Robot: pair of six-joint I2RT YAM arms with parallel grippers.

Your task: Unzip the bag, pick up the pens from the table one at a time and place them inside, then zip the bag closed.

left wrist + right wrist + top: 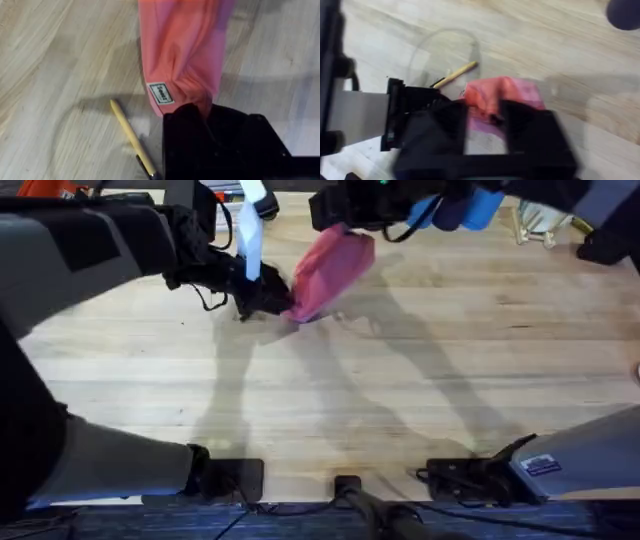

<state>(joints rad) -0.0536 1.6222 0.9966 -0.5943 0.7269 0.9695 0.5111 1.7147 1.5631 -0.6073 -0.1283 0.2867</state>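
The left arm is holding the oblong pink fabric pouch [333, 268] above the far middle of the light wooden worktop [400, 390]; the left fingers [192, 117] are pinching its lower end, the right fingers [492, 112] are letting go of its upper end; judging by this, unzipping is underway; next, draw the zipper open; the yellow-tan pen [131, 137] is lying beneath.
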